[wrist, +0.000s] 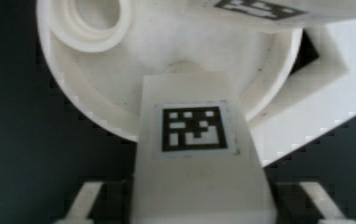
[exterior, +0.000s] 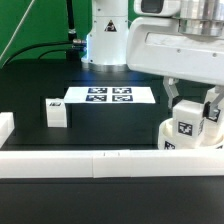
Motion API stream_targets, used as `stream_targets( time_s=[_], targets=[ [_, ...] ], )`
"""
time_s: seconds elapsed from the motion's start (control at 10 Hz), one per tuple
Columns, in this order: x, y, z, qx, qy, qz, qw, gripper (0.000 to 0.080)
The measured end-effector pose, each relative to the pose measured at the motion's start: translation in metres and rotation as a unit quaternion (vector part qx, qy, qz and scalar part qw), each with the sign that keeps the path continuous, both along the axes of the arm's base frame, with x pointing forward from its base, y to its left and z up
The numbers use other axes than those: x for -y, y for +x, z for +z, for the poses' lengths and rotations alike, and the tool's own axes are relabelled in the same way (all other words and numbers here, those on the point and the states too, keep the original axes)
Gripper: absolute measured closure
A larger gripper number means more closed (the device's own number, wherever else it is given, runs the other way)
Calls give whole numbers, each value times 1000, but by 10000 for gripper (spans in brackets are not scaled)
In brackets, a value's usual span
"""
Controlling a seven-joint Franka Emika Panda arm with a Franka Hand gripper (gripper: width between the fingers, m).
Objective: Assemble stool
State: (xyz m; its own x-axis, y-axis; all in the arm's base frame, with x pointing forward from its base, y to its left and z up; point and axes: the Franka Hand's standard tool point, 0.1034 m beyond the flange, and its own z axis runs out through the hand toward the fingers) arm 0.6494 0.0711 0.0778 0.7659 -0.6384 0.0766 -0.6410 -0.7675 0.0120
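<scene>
**White plastic leg sitting between your claw's fingers**

You are looking at a claw (exterior: 190,108) that is hanging low over the black table (exterior: 130,125), toward the exterior view's right and just beside the white border rails (exterior: 60,160). Its two fingers are closed on a tagged leg, one on each side.

The wrist view is giving you what the exterior view is hiding. A thin dark strip is showing between each of the fingers (wrist: 95,200) and the leg, but the claw is clamping the leg. That view is also showing the round seat (wrist: 104,75) lying right behind the leg, with a round hole opening near its rim. The leg's far end is reaching the seat's face. Whether it is seated there, you cannot tell. In the exterior view the claw and leg are covering most of the seat.

The exterior view is showing you what the wrist camera is missing. A second leg (exterior: 56,113) is standing alone toward the exterior view's left, well apart from the claw. The marker board (exterior: 110,95) is lying flat farther back on the table.

Counting, you are seeing one seat, three legs and one marker board carrying four tags. One more tag (wrist: 255,8) is peeking in at the edge of the wrist view. The third leg is bearing it.
</scene>
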Motion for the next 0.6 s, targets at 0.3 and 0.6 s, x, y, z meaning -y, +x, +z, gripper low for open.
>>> stream_targets(
  time_s=[0.3,0.6],
  targets=[
    [8,-3,0,10,-5,-108,994,462],
    [8,-3,-1,9,-6,-109,994,243]
  ],
)
